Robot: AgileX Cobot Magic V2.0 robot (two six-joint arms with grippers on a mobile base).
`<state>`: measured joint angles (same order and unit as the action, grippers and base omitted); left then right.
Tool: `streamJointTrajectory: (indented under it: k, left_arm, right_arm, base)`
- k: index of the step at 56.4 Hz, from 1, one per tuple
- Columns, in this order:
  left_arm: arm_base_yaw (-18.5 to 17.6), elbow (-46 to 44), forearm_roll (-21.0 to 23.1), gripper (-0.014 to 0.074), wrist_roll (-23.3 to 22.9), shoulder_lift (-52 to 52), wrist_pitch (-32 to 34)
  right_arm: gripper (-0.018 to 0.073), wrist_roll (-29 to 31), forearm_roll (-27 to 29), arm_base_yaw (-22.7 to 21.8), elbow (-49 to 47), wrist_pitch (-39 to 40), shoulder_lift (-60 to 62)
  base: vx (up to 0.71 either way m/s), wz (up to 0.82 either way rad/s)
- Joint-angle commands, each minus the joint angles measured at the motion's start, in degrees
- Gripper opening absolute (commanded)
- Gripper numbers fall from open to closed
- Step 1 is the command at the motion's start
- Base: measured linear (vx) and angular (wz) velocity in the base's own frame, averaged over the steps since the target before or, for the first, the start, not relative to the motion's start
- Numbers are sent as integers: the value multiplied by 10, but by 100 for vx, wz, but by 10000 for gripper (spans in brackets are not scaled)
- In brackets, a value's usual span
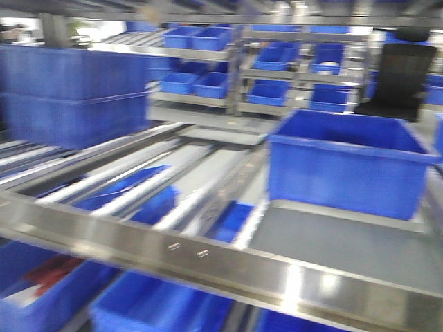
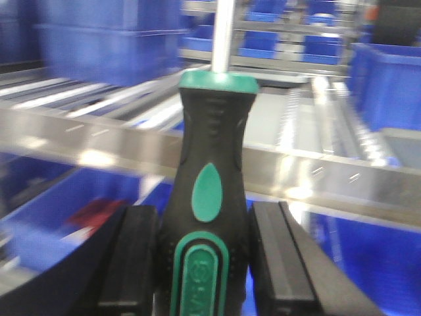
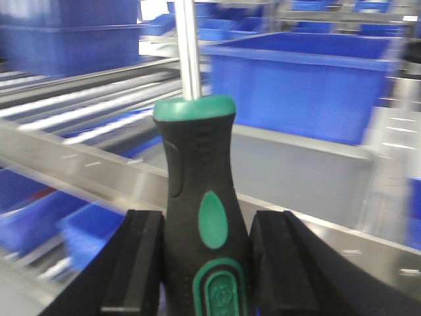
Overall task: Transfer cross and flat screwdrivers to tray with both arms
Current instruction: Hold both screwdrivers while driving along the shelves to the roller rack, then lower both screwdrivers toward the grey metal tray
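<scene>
In the left wrist view my left gripper (image 2: 202, 209) is shut on a screwdriver (image 2: 212, 125) with a black and green handle. Its steel shaft points up and away, and the tip is out of frame. In the right wrist view my right gripper (image 3: 205, 216) is shut on a like black and green screwdriver (image 3: 196, 148), tip also out of frame. I cannot tell which is cross and which is flat. A grey tray (image 1: 346, 242) lies on the rack's right side, also in the right wrist view (image 3: 296, 174). Neither gripper shows in the front view.
A big blue bin (image 1: 349, 162) stands just behind the tray. A steel rail (image 1: 208, 252) runs across the rack's front. Roller tracks (image 1: 131, 173) fill the left, with stacked blue bins (image 1: 73, 93) at far left. More blue bins sit below and on the far shelves. All views are motion-blurred.
</scene>
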<state>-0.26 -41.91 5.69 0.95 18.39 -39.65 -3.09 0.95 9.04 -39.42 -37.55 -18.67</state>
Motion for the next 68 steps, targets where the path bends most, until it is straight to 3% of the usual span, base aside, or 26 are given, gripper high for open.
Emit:
streamJointTrajectory:
  k: [1,33,68]
  left_arm:
    - [0,-13,6,-6,-5,7,55]
    - [0,-13,6,-6,-5,7,55]
    - [0,-13,6,-6,-5,7,55]
  right_arm:
    - [-8,3,-2,0,-17,57,-6]
    - [-8,3,-2,0,-17,57,-6]
    - [-8,3,-2,0,-17,55,-6]
  base:
    - [31,-67]
    - [28,-57]
    - [19,-7]
